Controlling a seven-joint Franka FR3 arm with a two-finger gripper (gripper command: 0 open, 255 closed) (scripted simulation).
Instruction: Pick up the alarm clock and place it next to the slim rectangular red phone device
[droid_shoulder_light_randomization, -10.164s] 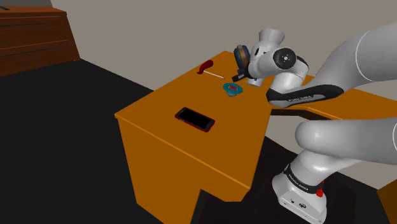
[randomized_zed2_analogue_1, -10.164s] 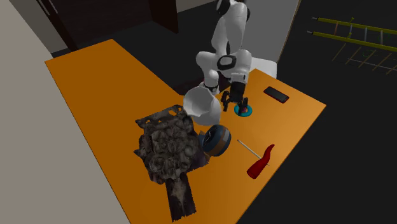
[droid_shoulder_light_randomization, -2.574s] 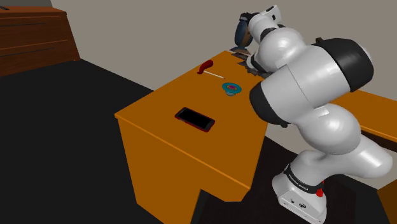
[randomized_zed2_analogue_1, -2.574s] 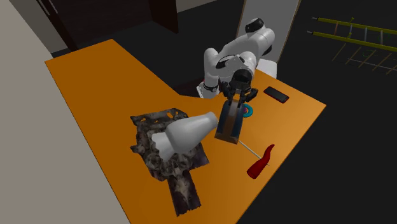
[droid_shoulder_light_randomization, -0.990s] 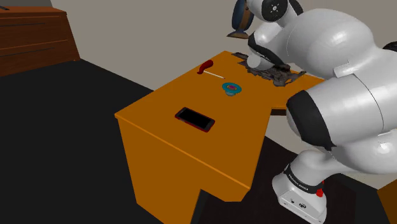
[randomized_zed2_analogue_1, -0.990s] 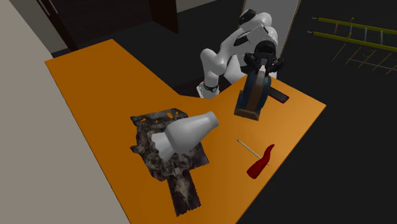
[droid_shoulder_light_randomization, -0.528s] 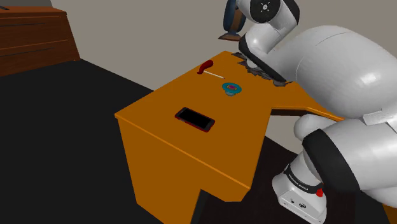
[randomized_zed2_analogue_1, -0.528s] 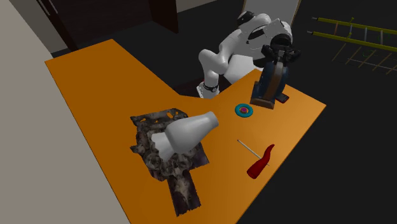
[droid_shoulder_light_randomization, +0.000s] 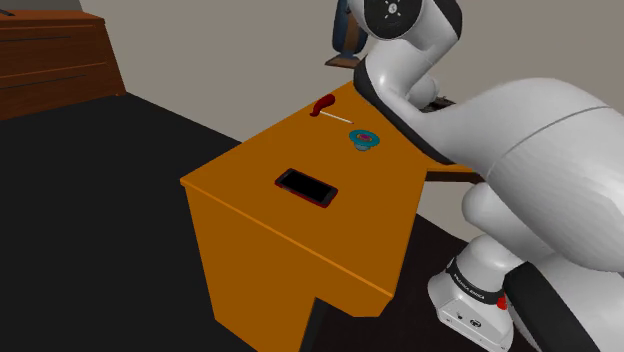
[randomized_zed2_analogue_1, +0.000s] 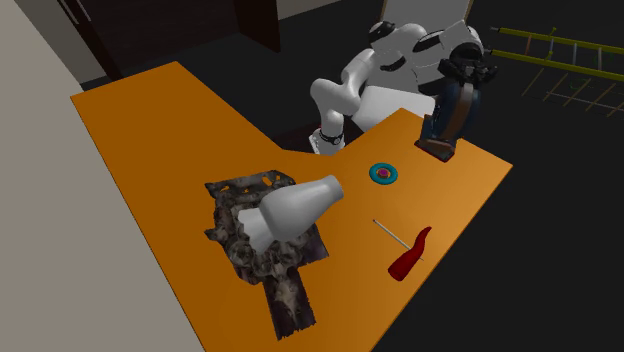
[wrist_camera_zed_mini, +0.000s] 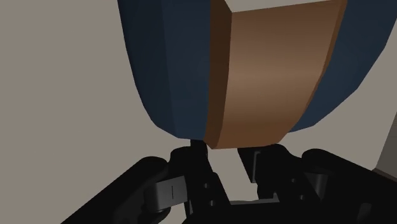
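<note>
Clasps the clock (wrist_camera_zed_mini: 254, 70) by its top edge between narrow-set fingers (wrist_camera_zed_mini: 193, 154) of the gripper (wrist_camera_zed_mini: 224, 156). Hangs high above the table's (droid_shoulder_light_randomization: 250, 170) far side in the shoulder view, well apart from the phone (droid_shoulder_light_randomization: 306, 187), down toward that view's lower left. Likely calls for a long descent that way. Seems nearly set on the corner in the second exterior view; betrays the height in the shoulder view.

The alarm clock (wrist_camera_zed_mini: 254, 70) has a smooth matt dark-blue shell around a brown band with a faint sheen. The table (droid_shoulder_light_randomization: 240, 170) is plain, even orange, and the arm (droid_shoulder_light_randomization: 560, 140) is smooth white with a soft shine. In the second exterior view's lower middle, the dark mottled cloth (randomized_zed2_analogue_1: 270, 270) looks rough and crumpled.
</note>
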